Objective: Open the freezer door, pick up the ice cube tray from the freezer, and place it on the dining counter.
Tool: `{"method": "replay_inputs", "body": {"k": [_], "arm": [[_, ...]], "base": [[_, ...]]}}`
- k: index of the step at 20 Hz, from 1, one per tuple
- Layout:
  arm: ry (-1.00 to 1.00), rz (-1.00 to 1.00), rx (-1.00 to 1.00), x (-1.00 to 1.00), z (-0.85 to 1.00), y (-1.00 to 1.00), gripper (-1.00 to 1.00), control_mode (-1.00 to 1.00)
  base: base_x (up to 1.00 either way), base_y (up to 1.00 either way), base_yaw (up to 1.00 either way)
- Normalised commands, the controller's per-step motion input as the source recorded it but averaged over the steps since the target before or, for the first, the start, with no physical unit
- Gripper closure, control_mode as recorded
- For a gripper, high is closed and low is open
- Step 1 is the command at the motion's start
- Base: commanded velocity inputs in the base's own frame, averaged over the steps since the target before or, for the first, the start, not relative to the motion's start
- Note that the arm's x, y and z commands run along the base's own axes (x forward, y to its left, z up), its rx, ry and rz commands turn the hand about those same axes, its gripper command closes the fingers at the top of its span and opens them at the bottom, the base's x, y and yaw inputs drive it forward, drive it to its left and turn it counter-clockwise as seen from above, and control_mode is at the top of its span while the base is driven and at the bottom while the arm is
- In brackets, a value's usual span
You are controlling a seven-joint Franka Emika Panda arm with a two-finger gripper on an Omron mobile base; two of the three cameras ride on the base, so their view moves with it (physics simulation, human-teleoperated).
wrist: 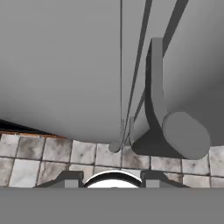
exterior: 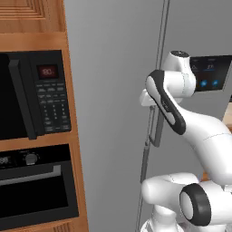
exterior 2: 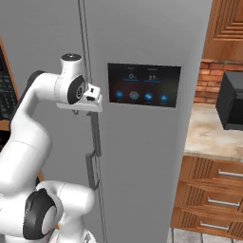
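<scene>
Freezer door [exterior: 113,113]: plain grey, shut, at 9 o'clock of the screen door [exterior 2: 156,142].
Handle [wrist: 154,83]: long bar by the seam.
Gripper [wrist: 112,178]: up beside the handle, holding nothing; jaws open.
Risk: it may grab the wrong bar, or slip off.
Ice cube tray: likely inside.

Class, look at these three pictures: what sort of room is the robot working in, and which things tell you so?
Most likely a home kitchen: a grey side-by-side fridge with a touchscreen panel, a built-in microwave above an oven, and wooden drawers.
</scene>
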Motion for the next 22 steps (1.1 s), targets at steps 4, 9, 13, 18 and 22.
{"method": "replay_inputs", "body": {"k": [4, 9, 13, 18, 22], "arm": [[0.0, 0.0, 0.0, -0.42, 0.0, 0.05, -1.0, -1.0], [0.0, 0.0, 0.0, -0.99, -0.08, 0.06, -1.0, -1.0], [0.0, 0.0, 0.0, -0.77, -0.16, 0.02, -1.0, -1.0], [0.0, 0.0, 0.0, -0.28, -0.15, 0.03, -1.0, -1.0], [0.0, 0.0, 0.0, -0.04, -0.12, 0.06, -1.0, -1.0]], "base": [[0.0, 0.0, 0.0], [0.0, 0.0, 0.0], [0.0, 0.0, 0.0], [0.0, 0.0, 0.0], [0.0, 0.0, 0.0]]}}
